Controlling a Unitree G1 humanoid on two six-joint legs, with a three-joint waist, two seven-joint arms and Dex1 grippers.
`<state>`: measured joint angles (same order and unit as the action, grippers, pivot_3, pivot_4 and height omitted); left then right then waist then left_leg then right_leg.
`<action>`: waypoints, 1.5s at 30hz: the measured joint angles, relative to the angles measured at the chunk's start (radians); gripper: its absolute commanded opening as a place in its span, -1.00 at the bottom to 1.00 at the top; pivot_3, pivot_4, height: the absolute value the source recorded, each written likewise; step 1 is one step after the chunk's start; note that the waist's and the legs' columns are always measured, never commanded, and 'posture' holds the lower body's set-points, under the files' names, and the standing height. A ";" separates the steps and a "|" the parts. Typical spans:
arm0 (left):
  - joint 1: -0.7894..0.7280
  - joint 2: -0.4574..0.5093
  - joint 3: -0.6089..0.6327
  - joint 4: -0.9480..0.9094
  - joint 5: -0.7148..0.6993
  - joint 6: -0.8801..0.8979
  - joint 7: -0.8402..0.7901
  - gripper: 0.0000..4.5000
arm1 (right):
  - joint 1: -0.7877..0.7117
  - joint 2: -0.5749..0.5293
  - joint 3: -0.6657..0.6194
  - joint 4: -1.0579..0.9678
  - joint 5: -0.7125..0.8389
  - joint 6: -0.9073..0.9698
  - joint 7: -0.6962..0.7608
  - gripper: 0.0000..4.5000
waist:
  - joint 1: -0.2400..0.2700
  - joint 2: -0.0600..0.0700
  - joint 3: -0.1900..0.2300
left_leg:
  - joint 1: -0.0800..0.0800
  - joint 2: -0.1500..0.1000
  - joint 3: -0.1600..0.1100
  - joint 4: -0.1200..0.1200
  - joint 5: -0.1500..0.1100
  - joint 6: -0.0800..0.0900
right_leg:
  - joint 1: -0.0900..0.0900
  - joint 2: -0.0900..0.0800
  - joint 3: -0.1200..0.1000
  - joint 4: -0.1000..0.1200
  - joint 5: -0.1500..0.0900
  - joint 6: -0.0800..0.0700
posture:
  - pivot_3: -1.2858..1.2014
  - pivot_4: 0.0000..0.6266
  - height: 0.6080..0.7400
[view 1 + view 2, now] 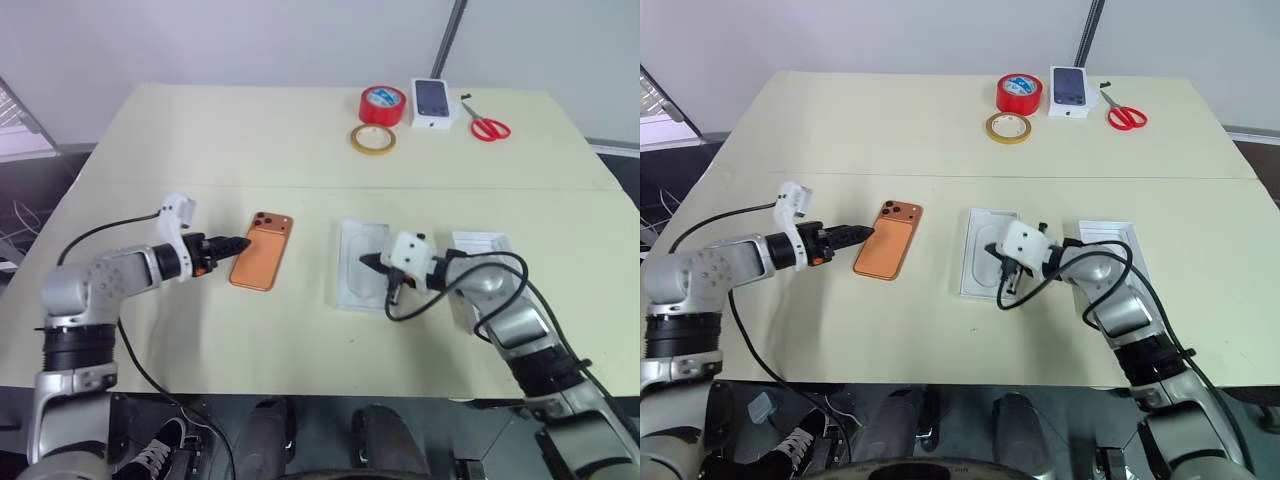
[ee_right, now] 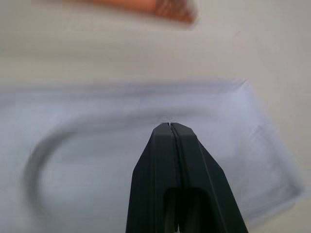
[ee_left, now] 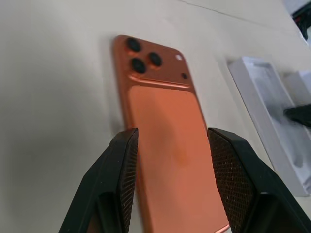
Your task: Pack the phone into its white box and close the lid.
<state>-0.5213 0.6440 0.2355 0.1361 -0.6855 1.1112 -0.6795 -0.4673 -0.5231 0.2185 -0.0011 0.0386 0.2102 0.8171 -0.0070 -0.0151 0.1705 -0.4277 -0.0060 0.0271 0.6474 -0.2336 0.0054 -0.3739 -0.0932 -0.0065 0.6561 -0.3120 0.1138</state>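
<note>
- Phone [image 1: 262, 250]: orange-copper, lying back-up on the table [image 1: 300, 150], camera cluster at its far end. It sits left of centre, flat and unheld, with bare tabletop along both long sides, so there is room to take it across its width.
- Left gripper [image 1: 238, 243]: at the phone's near left edge, pointing across it toward the right. The left wrist view shows its two fingers [image 3: 121, 170] parted about half as wide as the phone, both over the near end, gripping nothing. Judged to be lining up for a pinch across the long edges.
- White tray with a rounded recess [image 1: 362, 262]: just right of the phone, well apart from it, lying flat. Whether this is the box or an insert I cannot tell.
- Right gripper [image 1: 992, 250]: jaws pressed fully together, empty, its tip over that tray's recess; whether it touches the tray is not clear. Possibly steadying or nudging the tray.
- Second white piece [image 1: 482, 243]: right of the tray, partly hidden behind the right arm; box or lid, not certain.
- Far edge of table: red tape roll [image 1: 383, 104], yellowish tape ring [image 1: 372, 139], small carton with a phone picture [image 1: 433, 103], red scissors [image 1: 487, 124]; all well clear of the working area.
- Open room: broad bare surface between the phone and the far items; the near edge lies close to both arms.
</note>
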 measured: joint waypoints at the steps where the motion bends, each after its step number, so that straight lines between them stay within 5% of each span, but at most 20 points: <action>1: -0.005 0.021 0.000 0.015 0.007 -0.016 -0.015 0.06 | -0.026 0.019 0.000 -0.003 0.005 0.025 -0.008 -1.00 | -0.004 0.000 0.000 | 0.000 0.000 0.000 0.000 0.001 -0.001 | 0.000 0.000 0.000 0.000 0.000 0.000 | 0.03 -0.52 0.82; 16: -0.124 0.056 -0.187 0.349 0.117 -0.127 -0.312 0.06 | -0.257 0.279 0.309 0.192 -0.206 0.236 -0.063 -1.00 | -0.008 0.000 0.000 | -0.003 0.000 0.002 0.000 0.001 -0.001 | -0.007 0.003 0.000 0.006 0.000 0.000 | 0.03 -0.52 0.82; 40: -0.192 -0.068 -0.214 0.414 0.214 -0.114 -0.408 0.06 | -0.297 0.349 0.331 0.283 -0.293 0.199 -0.103 -1.00 | -0.004 0.000 -0.003 | 0.001 -0.002 0.001 0.000 0.000 0.000 | -0.003 0.002 0.000 0.008 0.000 0.000 | 0.03 -0.52 0.82; 45: -0.191 -0.057 -0.172 0.460 0.180 -0.053 -0.418 -0.76 | -0.296 0.352 0.330 0.283 -0.290 0.187 -0.100 -1.00 | -0.011 0.000 -0.003 | 0.000 -0.001 0.001 0.000 0.000 0.000 | -0.005 0.003 0.000 0.008 0.000 0.000 | 0.03 -0.52 0.82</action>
<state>-0.7118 0.5871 0.0634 0.5963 -0.5052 1.0585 -1.0971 -0.7632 -0.1710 0.5489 0.2824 -0.2511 0.3976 0.7167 -0.0182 -0.0156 0.1679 -0.4279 -0.0069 0.0280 0.6471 -0.2333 0.0052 -0.3790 -0.0901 -0.0066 0.6641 -0.3122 0.1140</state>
